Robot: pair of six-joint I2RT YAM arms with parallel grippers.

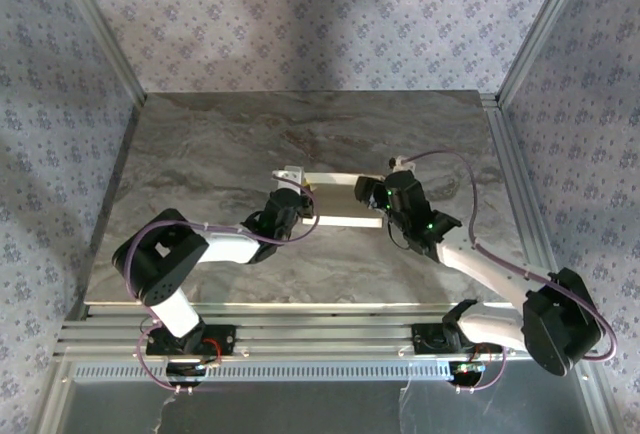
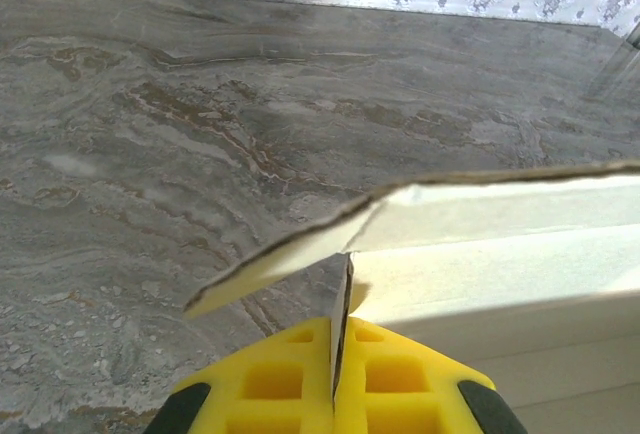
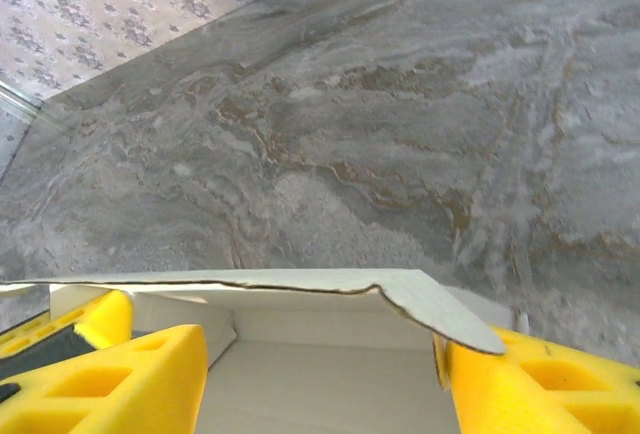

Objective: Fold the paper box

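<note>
The paper box, white thin cardboard, lies partly folded in the middle of the table between both arms. My left gripper is at its left end. In the left wrist view the yellow fingers of that gripper are shut on an upright side wall of the box, and a flap slants out above them. My right gripper is at the box's right end. Its jaws stand wide apart over the box floor, below a raised flap, and its right finger is against an end wall.
The grey marbled table stretches well beyond the box on all sides. Aluminium rails run along the near edge by the arm bases. Patterned walls and metal posts enclose the back and sides.
</note>
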